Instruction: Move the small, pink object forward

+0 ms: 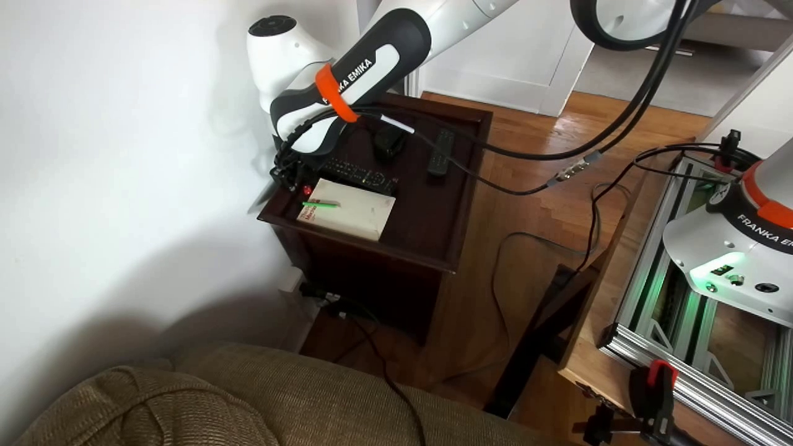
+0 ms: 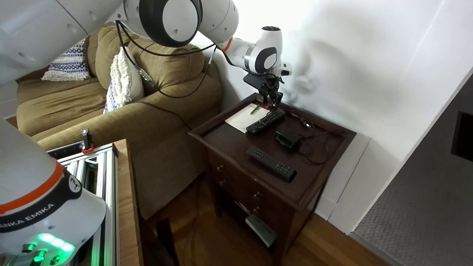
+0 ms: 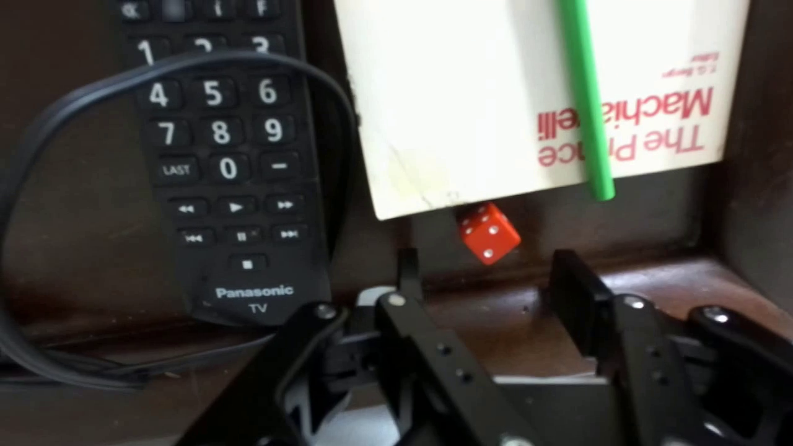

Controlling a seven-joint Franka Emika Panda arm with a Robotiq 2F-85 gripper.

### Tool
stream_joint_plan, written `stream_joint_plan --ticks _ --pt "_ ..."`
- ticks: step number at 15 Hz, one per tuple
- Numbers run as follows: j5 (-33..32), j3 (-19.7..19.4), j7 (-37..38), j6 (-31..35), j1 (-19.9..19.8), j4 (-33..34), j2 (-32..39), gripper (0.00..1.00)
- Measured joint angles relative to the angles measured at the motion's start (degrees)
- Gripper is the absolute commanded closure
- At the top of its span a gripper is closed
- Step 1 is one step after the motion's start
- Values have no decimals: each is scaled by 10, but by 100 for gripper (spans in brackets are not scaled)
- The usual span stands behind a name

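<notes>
Lying on the desk (image 1: 427,217), a small red die (image 3: 489,234) is seen in the wrist view just beside a book (image 3: 458,118), right of a remote (image 3: 235,186); the pincer (image 3: 486,275) is spread apart.

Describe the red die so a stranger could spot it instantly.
By the wall, a dark stand holds a pale book with a green stick on it. The die lies beside the book's title edge. Unlike the book, stick and nearby remote, it's a small red, white-dotted cube.
</notes>
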Motion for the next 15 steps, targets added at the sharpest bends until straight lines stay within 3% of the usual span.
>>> stream_joint_plan --ticks 5,11,15 --pt "2 -1 1 -19 -1 0 3 45" --pt "7 0 1 -28 -1 2 3 97" --pt "8 1 1 -29 0 8 2 94"
